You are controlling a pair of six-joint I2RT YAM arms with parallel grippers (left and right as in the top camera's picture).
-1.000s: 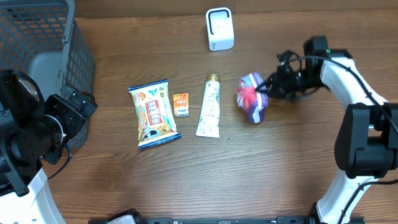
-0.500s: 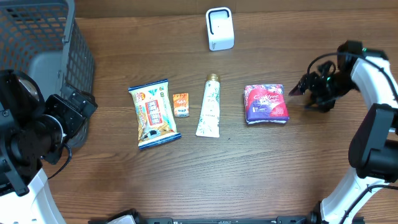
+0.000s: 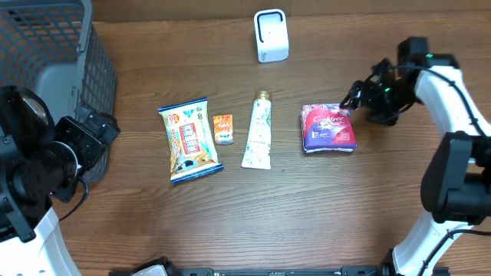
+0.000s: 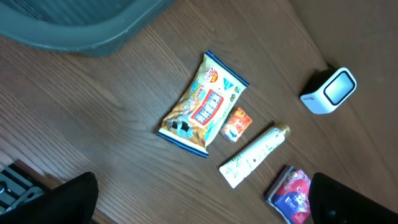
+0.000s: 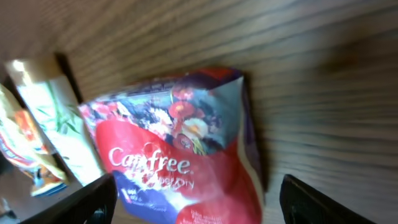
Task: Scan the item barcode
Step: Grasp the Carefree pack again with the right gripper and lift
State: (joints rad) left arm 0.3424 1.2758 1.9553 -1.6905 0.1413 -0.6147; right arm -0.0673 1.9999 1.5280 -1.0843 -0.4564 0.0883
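Observation:
A red and purple Carefree pack [image 3: 328, 128] lies flat on the table, right of centre, with no barcode showing on its upper face. My right gripper [image 3: 353, 98] hovers open at its upper right corner. In the right wrist view the pack [image 5: 180, 155] fills the space below the spread fingers of the right gripper [image 5: 199, 205], which do not press on it. The white scanner [image 3: 271, 35] stands at the back centre. My left gripper [image 3: 100, 134] hangs open far left, by the basket, holding nothing; its wrist view takes in the scanner [image 4: 329, 92] and the pack [image 4: 290, 194].
A row lies left of the pack: a white tube [image 3: 258, 130], a small orange packet [image 3: 223, 128] and a snack bag [image 3: 189, 139]. A grey plastic basket [image 3: 46, 46] fills the back left corner.
The right gripper has opened and let go of the pack, which now lies flat on the table. The gripper drew back to the right, then came back to the pack's corner. The left arm is still.

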